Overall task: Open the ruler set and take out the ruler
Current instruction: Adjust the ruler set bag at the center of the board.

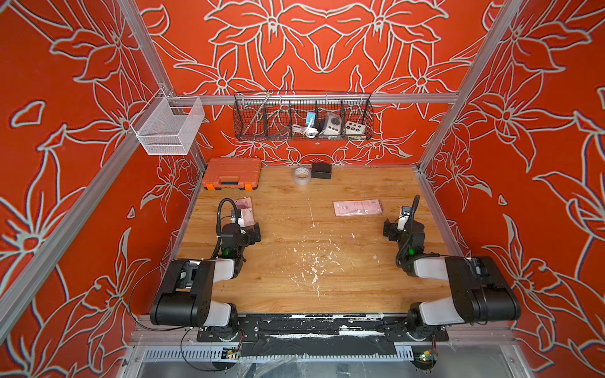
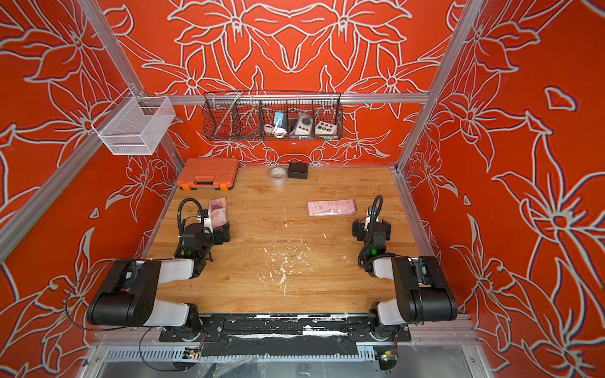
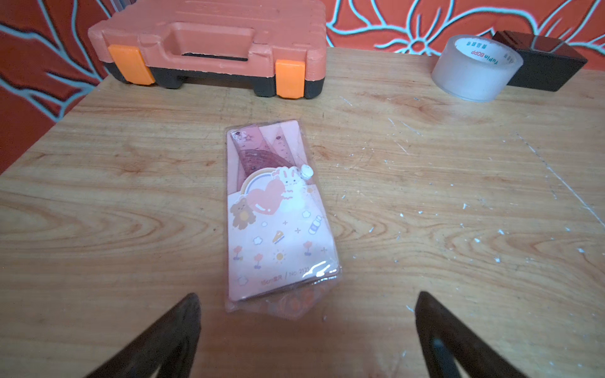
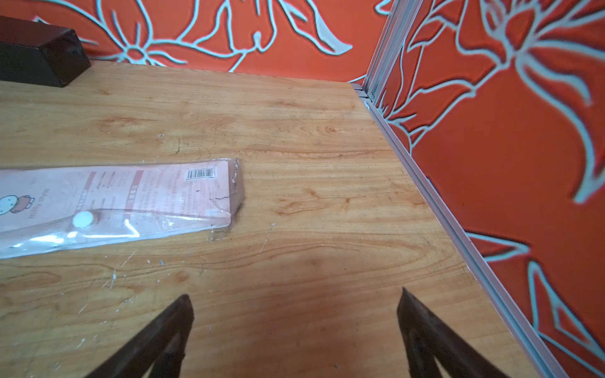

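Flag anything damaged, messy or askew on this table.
White flecks are scattered over the middle of the wooden table, like chipped paint. The pink barcode pack has a cracked, torn end beside its barcode. The cartoon ruler set lies slightly skewed, one plastic end crumpled.

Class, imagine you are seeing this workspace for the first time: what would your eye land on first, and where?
The red walls with pale flower outlines dominate all around. An orange case sits in the far left corner of the table. One pink ruler set lies flat just ahead of the open left tool; a second ruler set lies crosswise ahead of the right tool, nearer the middle.
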{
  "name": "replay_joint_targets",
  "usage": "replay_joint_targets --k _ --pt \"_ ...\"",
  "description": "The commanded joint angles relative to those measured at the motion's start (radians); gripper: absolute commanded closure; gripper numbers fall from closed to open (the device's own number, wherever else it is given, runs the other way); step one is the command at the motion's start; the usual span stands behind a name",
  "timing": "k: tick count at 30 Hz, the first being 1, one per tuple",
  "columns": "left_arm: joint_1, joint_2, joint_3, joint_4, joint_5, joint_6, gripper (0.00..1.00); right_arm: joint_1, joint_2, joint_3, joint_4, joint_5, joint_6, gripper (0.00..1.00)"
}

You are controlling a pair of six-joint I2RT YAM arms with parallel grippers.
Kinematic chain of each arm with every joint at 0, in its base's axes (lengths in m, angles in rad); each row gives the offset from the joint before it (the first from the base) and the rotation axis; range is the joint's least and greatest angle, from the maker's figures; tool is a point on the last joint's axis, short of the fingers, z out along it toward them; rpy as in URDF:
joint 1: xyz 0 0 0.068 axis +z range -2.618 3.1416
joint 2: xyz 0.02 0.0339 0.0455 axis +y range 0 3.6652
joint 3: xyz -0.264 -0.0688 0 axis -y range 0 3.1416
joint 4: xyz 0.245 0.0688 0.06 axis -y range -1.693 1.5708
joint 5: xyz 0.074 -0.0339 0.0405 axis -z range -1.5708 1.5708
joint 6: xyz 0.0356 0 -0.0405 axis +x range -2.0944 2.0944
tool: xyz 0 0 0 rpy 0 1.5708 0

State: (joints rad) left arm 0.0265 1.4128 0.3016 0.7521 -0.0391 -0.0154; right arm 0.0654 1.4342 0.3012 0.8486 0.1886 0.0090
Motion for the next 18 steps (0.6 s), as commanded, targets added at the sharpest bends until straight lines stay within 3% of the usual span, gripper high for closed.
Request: replay_joint_targets --k 1,11,12,14,15,16,18 --pt "0.005 -0.002 0.025 -0.002 0.022 0.006 0.00 -0.004 -0.006 0.009 0.003 -0.009 -0.013 0.02" --pt "-0.005 -0.012 0.035 -0.009 -0.002 0.015 0.00 -0.004 -0.007 0.007 0.007 -0.013 -0.013 0.02" --pt "-0.027 -0.048 0.091 -0.152 -0.028 0.030 0.00 -0.004 -0.012 0.003 0.021 -0.032 -0.022 0.02" --pt "-0.095 -0.100 0.259 -0.423 -0.161 0.047 0.00 0.039 -0.099 0.139 -0.292 0.025 -0.051 0.02" --pt "-0.128 -0.127 0.328 -0.496 -0.240 -0.045 0.00 0.071 -0.140 0.256 -0.505 0.026 -0.070 0.02" --pt "-0.130 -0.165 0.383 -0.548 -0.180 -0.159 0.00 0.091 -0.155 0.367 -0.649 0.088 0.076 0.02" --pt "-0.143 -0.193 0.427 -0.484 -0.042 -0.278 0.00 0.085 -0.133 0.525 -0.910 0.115 0.484 0.02"
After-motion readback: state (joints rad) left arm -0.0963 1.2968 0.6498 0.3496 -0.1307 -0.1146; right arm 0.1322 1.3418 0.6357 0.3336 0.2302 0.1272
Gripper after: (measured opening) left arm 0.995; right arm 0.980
